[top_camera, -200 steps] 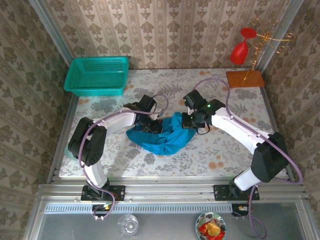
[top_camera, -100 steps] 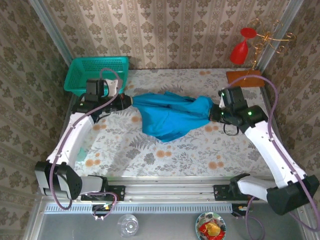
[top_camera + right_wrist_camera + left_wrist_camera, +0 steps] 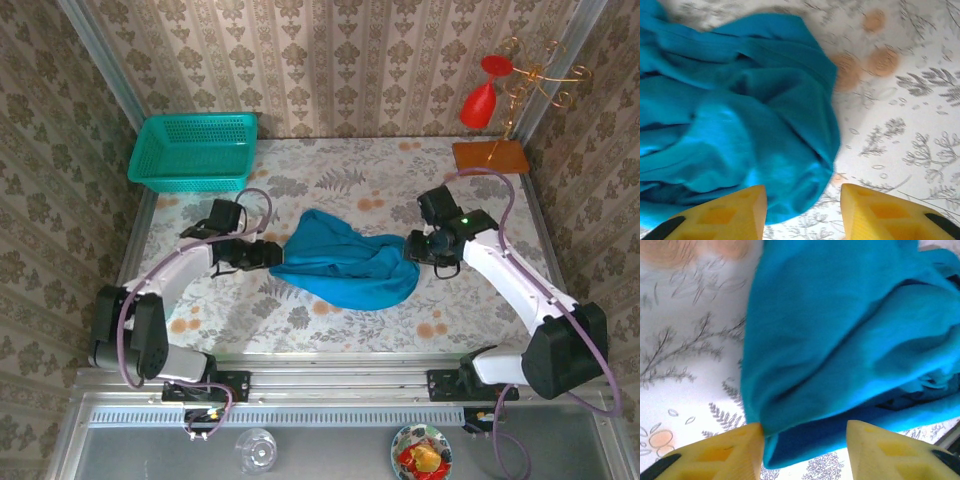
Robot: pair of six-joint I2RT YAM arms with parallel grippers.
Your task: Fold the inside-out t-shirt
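The teal-blue t-shirt [image 3: 345,262] lies crumpled in a loose heap in the middle of the floral table [image 3: 330,175]. My left gripper [image 3: 272,256] sits at the shirt's left end, open, and a fold of the shirt [image 3: 840,340] lies loose between its yellow fingers [image 3: 715,455]. At the right end my right gripper [image 3: 412,246] is also open. The bunched edge of the shirt [image 3: 740,125] reaches partway into the gap beside its left finger [image 3: 720,215]. Neither gripper pinches the cloth.
A teal mesh basket [image 3: 195,150] stands at the back left corner. At the back right, an orange board [image 3: 490,157] carries a gold wire rack with a red glass [image 3: 480,100]. Below the table's front rail are a clear glass [image 3: 257,450] and a bowl [image 3: 422,455].
Half a second ago the shirt was stretched wide between both shut grippers. Both arms have since come inward and forward, both grippers have opened, and the shirt has dropped into a heap.
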